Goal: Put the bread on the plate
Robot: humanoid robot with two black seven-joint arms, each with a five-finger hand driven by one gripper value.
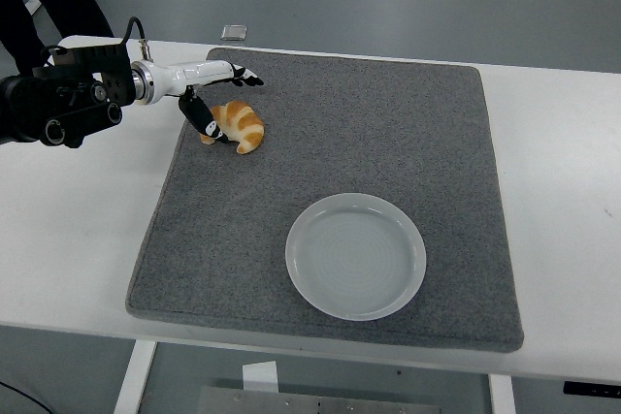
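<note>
We judge the reach step underway: the left hand (215,104), fingers spread and holding nothing, brackets the bread (238,125), well up-left of the plate (355,256); closing comes next.

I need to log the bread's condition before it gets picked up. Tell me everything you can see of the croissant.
The croissant is a small curved crescent, golden orange with paler cream bands across its ridges. It looks whole. It lies flat on the grey mat, near the mat's far left corner, well apart from the plate. The left hand reaches over its left end, thumb down at its left side, seemingly touching; no closed grasp is visible.
</note>
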